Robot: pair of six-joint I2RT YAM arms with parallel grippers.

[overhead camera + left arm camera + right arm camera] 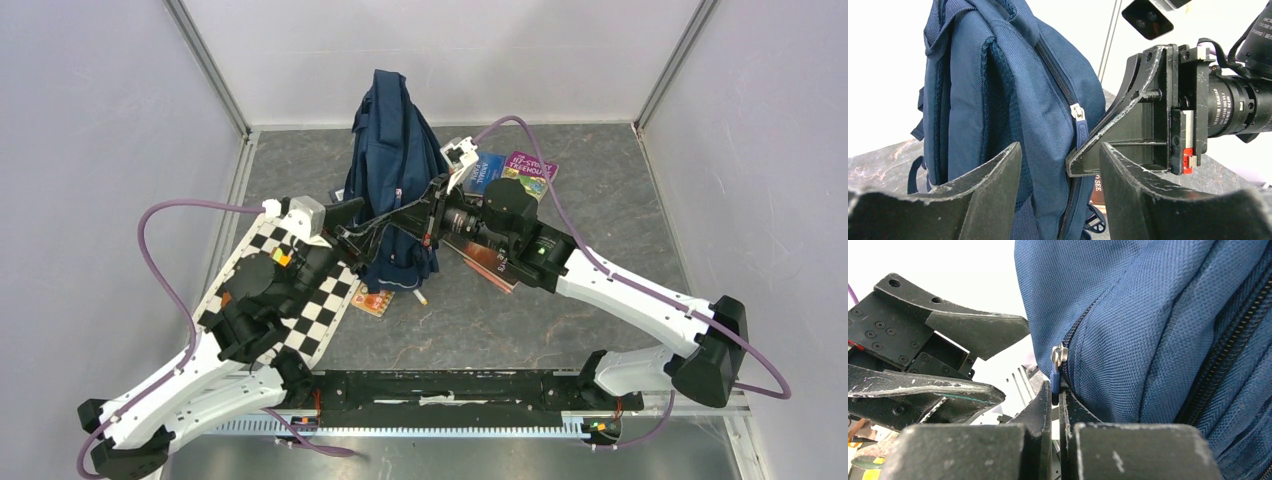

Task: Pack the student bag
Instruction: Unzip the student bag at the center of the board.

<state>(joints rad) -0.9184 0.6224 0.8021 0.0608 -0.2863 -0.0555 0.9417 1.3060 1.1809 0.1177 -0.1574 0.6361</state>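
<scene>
- Right wrist view shows you the right gripper [1059, 400] clamped shut on the blue zipper pull [1054, 385], which hangs from its slider on the student bag [1148, 330].
- The bag stands upright towards the back of the table [620, 220], long axis vertical. The zipper track runs up and down its side, so your next pull likely has to follow that line.
- Your left gripper [1059, 147] faces the same seam from the left, fingers apart, holding nothing. Both arms are about equally near.
- Count: one bag, one pull gripped, a second zipper track [1228, 340] beside it, at least three books [530, 168] by the right arm, one checkerboard [300, 290].
</scene>
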